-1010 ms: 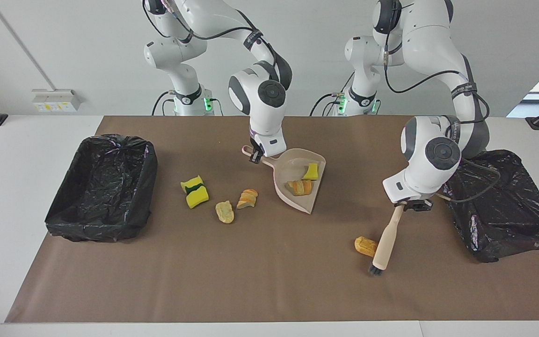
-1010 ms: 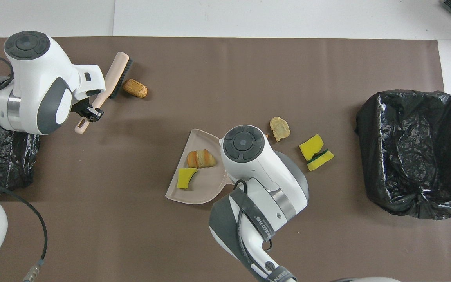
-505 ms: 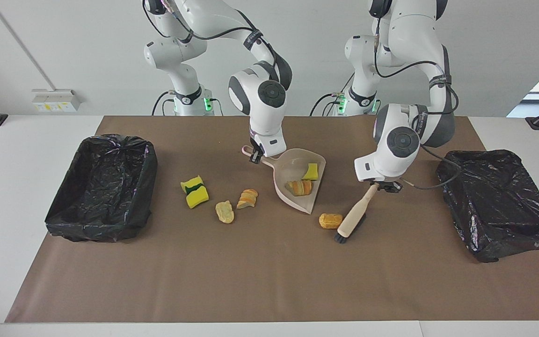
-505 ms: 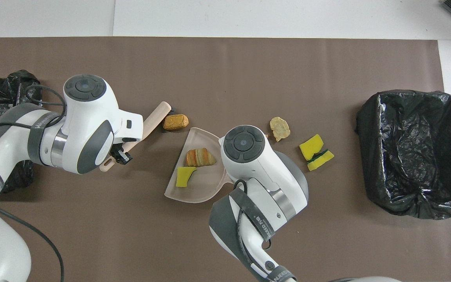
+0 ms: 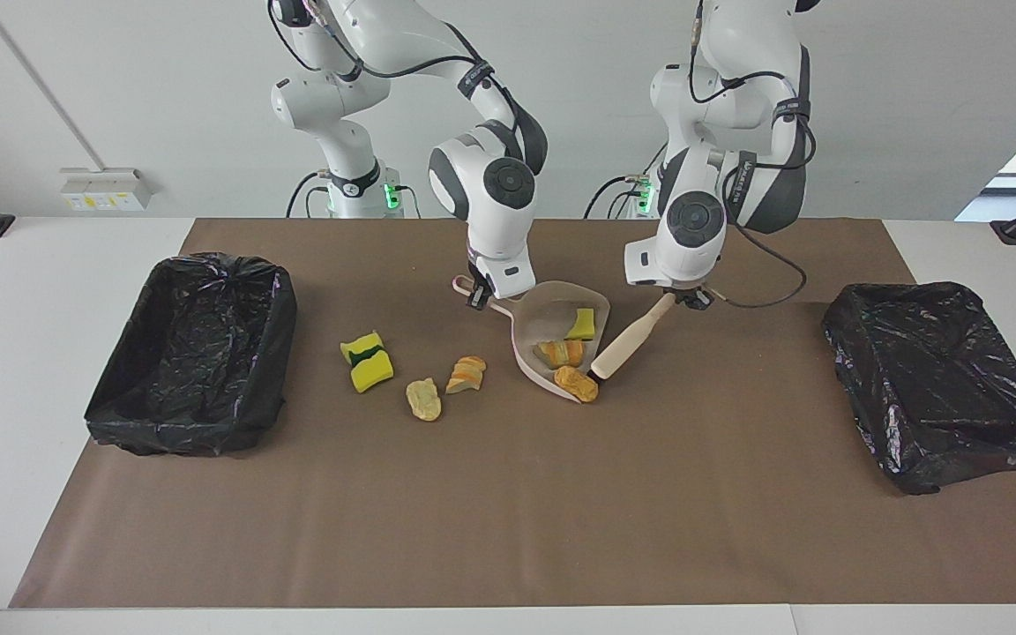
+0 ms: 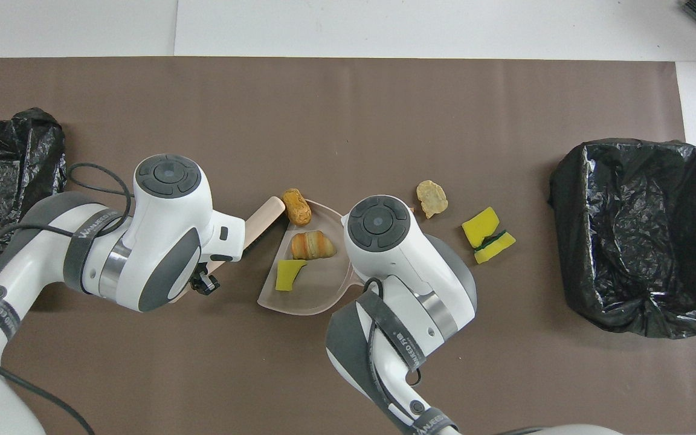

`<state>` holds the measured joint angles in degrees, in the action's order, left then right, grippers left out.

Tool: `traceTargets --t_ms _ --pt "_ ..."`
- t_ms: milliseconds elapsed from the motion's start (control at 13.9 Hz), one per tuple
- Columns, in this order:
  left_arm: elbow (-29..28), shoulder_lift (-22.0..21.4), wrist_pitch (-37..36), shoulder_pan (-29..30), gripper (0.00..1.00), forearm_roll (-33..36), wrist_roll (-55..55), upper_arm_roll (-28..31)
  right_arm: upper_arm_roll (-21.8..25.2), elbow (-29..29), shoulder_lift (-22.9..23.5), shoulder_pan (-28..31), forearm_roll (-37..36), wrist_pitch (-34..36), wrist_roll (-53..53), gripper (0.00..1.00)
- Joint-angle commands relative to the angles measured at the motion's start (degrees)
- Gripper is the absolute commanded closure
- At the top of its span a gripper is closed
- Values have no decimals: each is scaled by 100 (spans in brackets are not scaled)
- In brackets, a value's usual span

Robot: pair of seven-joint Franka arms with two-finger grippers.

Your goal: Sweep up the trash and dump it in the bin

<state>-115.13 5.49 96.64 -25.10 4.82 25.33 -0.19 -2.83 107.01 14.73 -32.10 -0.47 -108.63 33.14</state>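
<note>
My right gripper is shut on the handle of the pinkish-beige dustpan, whose open lip rests on the mat. My left gripper is shut on the top of a wooden brush, which slants down to the pan's lip. Trash in the pan: a yellow sponge piece and an orange chunk. A tan chunk sits at the lip against the brush head. A yellow-green sponge, a tan chunk and an orange slice lie on the mat toward the right arm's end.
A black-lined bin stands at the right arm's end of the table. A second black-lined bin stands at the left arm's end. A brown mat covers the table.
My left arm swept the brush from the left arm's end toward the dustpan, pushing the tan chunk to the pan's lip. The right gripper and pan barely moved.
</note>
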Motion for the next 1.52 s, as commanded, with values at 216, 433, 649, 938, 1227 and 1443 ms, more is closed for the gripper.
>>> traceTargets --t_ms 216,433,649,938,1227,1443 --pt "-212 -583 -198 -759 100 -60 -933 81 -25 496 -260 2 -103 -458 -106 100" --pt "-220 -978 -732 -725 100 -60 -1065 116 -25 435 -243 10 -103 -458 -106 100" --pt "-360 -1418 -1033 -689 100 -60 -2344 125 -25 347 -252 63 -85 -414 -98 100" --pt "-983 -1857 -797 -707 100 -51 -4253 125 10 294 -733 353 3 -265 -150 100" --pt "-1976 -2472 247 -786 100 -182 -4923 81 37 93 -1086 923 -6 77 -72 100" --pt "-2119 -2474 259 -952 100 -736 -4924 81 46 -84 -1104 1459 -6 140 480 100"
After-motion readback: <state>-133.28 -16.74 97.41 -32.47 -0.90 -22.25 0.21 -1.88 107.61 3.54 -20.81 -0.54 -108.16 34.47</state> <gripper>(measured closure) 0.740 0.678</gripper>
